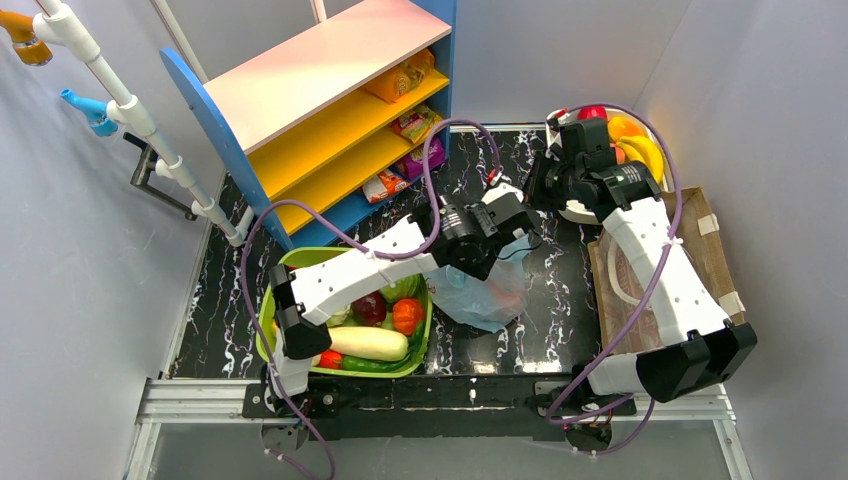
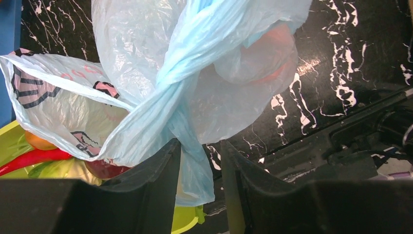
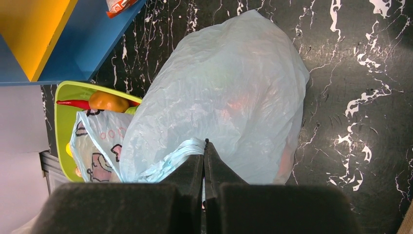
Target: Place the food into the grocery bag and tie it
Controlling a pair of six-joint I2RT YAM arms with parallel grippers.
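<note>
Loosely straddling the twisted handle of the thin light-blue plastic bag, slanting toward upper right, with part-open left claw; right claw pinching the bag.

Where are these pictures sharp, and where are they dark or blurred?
Top external: evenly lit and sharp, with soft shadows. Left wrist: the grocery bag is crisp, the left hand a dark, soft shape. Right wrist: the bag is bright and detailed, the right hand black and blurred.
</note>
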